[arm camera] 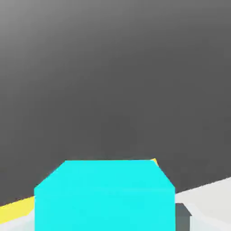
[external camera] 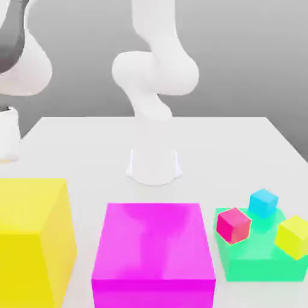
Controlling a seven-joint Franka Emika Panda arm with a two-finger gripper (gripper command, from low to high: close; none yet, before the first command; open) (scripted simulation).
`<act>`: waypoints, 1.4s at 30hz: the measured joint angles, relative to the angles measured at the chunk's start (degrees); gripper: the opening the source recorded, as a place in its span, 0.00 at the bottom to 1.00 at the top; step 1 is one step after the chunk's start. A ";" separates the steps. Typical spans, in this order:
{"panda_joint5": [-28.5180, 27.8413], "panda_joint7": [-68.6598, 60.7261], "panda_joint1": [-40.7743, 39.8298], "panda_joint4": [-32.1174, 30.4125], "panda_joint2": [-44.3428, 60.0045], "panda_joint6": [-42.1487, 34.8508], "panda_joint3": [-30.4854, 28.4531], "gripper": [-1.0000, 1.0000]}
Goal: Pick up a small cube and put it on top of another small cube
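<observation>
- Nearest the hand camera, a cyan cube [arm camera: 104, 196] sits right under the lens. The fingers [arm camera: 182, 217] are closed on it, and one grey tip shows beside the cube, so the gripper [arm camera: 104, 221] most likely grips it for carrying.
- Behind the cube, a yellow surface [arm camera: 18, 210] and a strip of pale bench [arm camera: 207, 196] show, suggesting the hand is lifted and tilted above the big boxes.
- Along the bench's near edge stand a large yellow box [external camera: 33, 237], a magenta box [external camera: 153, 249] and a flat green block [external camera: 258, 255].
- On the green block rest a red-pink cube [external camera: 233, 225] and a yellow cube [external camera: 293, 236]; the second cyan cube [external camera: 263, 203] sits at its far side, probably the stacking target.
- Farther back stands the arm's base [external camera: 154, 165].
</observation>
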 joint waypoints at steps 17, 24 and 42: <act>-31.54 0.40 25.15 -9.86 -11.27 -12.78 21.41 0.00; -42.76 3.49 32.25 -15.74 -17.45 -14.68 33.35 0.00; -51.71 13.20 31.04 -21.97 -8.30 0.51 43.21 1.00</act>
